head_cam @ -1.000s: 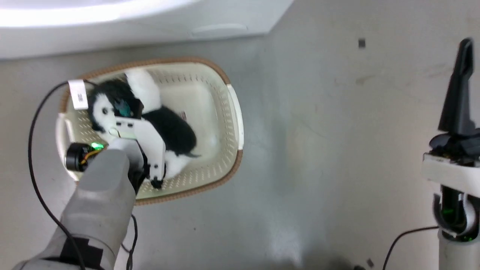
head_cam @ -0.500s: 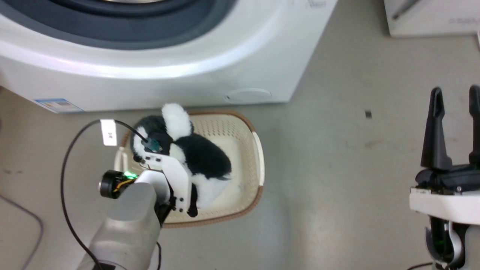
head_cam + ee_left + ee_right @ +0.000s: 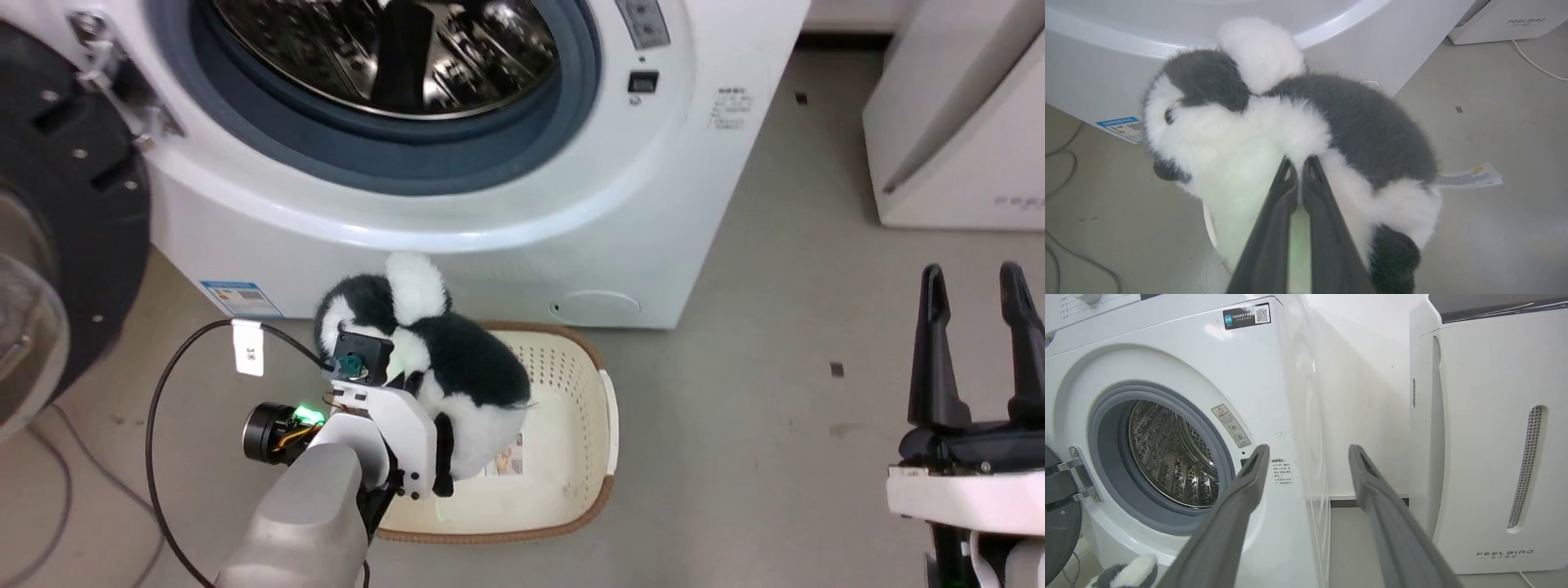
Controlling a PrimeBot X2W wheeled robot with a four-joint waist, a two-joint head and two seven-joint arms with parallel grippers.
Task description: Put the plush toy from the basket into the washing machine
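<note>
While left gripper pinches plush toy above basket, lift looks done. Washing machine stands open; insertion remains.

Grey forearm, white wrist bracket, black cable; right end effector dark, tapered, possibly rubber.

"FEELBIRD" is printed on the white appliance. The cable tag perhaps reads 3K. Stickers on the washing machine are illegible.
</note>
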